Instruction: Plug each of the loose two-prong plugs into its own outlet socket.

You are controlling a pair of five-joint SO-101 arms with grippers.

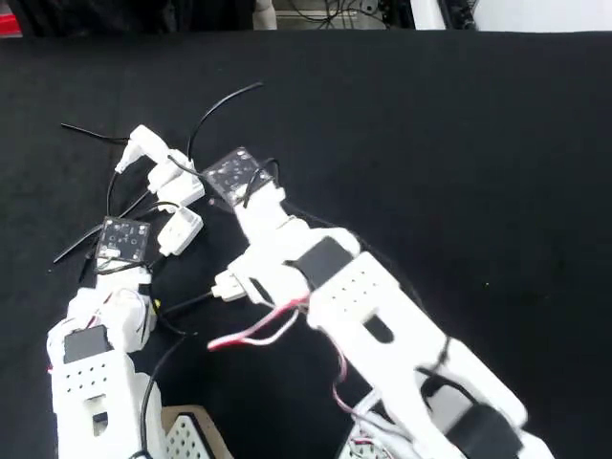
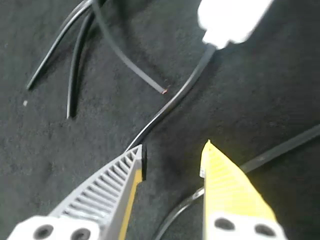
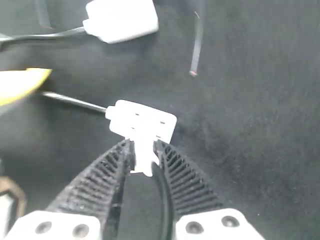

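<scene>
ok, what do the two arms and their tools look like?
White plastic left arm and right arm, both with black motor blocks; red and white wires hang off the right one. Left tool: one grey ribbed finger, one yellow ribbed finger. Right tool: two black ribbed fingers. White screw-holed bases on both tools.

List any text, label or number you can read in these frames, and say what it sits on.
None readable.
White plug in the right gripper: small dark marks, too blurred to read.
Dark square boards on the wrists: pale dots, too small to read.
</scene>
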